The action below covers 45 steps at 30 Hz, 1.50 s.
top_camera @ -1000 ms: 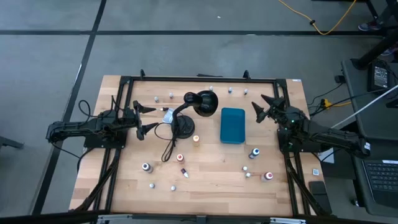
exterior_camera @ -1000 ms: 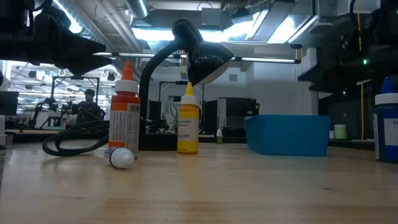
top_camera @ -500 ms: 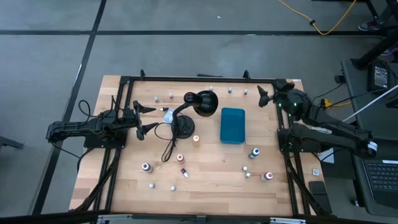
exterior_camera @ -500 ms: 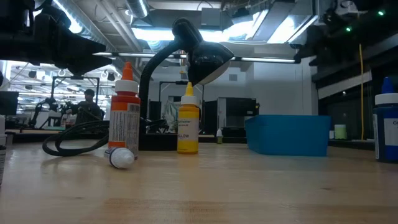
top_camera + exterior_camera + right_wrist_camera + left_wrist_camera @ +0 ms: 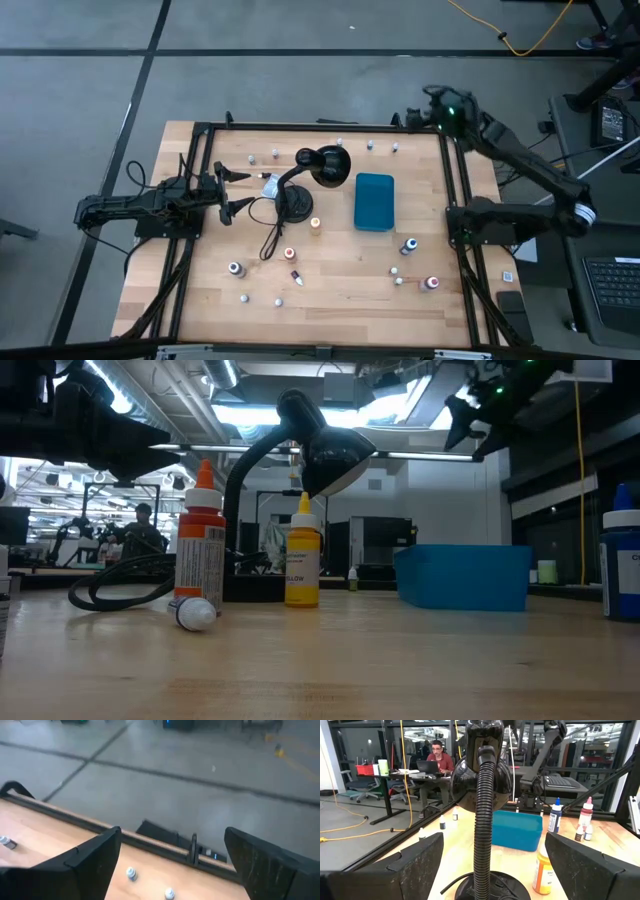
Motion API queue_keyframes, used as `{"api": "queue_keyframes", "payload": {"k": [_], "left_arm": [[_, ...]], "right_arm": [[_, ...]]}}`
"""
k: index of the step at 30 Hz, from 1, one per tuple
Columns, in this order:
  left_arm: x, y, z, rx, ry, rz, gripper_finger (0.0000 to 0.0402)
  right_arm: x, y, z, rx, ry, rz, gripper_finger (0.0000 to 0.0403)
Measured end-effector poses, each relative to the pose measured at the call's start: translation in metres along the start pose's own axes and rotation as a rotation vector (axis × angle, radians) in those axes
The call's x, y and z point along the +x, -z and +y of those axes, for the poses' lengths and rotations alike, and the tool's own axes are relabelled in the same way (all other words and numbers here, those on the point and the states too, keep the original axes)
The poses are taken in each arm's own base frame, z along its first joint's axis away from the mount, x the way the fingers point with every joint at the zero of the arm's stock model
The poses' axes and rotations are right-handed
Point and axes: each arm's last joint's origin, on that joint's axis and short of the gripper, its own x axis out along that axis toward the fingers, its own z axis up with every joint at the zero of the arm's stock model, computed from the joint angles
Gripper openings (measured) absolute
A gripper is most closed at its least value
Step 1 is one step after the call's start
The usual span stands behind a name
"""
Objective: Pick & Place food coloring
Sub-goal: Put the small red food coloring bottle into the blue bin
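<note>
1. The right gripper [image 5: 420, 108] is raised over the far right corner of the table [image 5: 340, 300], fingers spread wide and holding nothing. Under it two very small white-capped bottles [image 5: 131, 873] stand near the far edge.
2. The left gripper [image 5: 232, 190] waits well above the table at the left side, also wide open and empty, facing the black desk lamp [image 5: 305, 180].
3. The food coloring is scattered: several bottles [image 5: 409, 246] stand on the near half of the table, others along the far edge, and a yellow bottle [image 5: 315, 225] stands just beside the lamp base. No bottle is in the teal box [image 5: 374, 201].
4. Risk: the bottles look light, narrow and smooth, probably plastic, with pointed caps. I think open fingers coming down a little off center could tip one, and a round bottle on smooth wood may roll. One small bottle [image 5: 196, 614] already lies on its side.
5. Risk: near the edge, a pushed bottle could fall off the table.
6. Risk: the lamp has a ribbed bendable neck and a loose cord [image 5: 270, 235], which could catch the left arm if it reaches across
</note>
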Motion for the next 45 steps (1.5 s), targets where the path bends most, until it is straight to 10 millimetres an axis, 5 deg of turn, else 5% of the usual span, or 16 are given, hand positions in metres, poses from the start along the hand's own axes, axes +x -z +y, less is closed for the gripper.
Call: {"api": "queue_keyframes", "payload": {"k": [13, 29, 45], "left_arm": [[0.0, 0.0, 0.0, 0.0, 0.0, 0.0, 0.0345], [0.0, 0.0, 0.0, 0.0, 0.0, -0.001, 0.0345], [0.0, 0.0, 0.0, 0.0, 0.0, -0.001, 0.0345]], "right_arm": [[0.074, -0.023, -0.008, -0.074, 0.106, 0.363, 0.0355], [0.159, 0.025, -0.008, -0.139, 0.087, 0.683, 0.0355], [0.186, 0.067, -0.004, -0.165, 0.078, 0.854, 0.0355]]}}
